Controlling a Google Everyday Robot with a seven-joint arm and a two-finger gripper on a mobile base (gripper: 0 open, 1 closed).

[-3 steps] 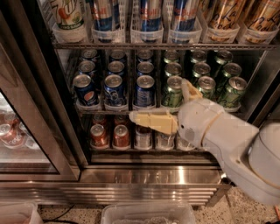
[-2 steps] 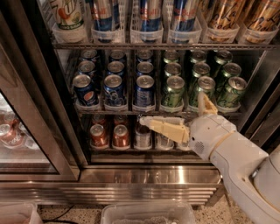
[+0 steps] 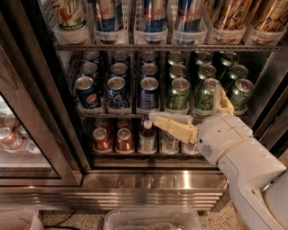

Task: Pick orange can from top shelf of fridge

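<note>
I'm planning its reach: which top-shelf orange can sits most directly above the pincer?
The left orange can, beside the blue-silver cans; the right orange can stands farther over. The pincer is lower, open, before the green cans.

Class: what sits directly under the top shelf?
Rows of blue cans and green cans. The end effector, open low at right, hides part of the bottom rack.

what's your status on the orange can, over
End effector open, empty, down at the lower racks. Orange can untouched on top shelf, right side. Green cans between the two.
</note>
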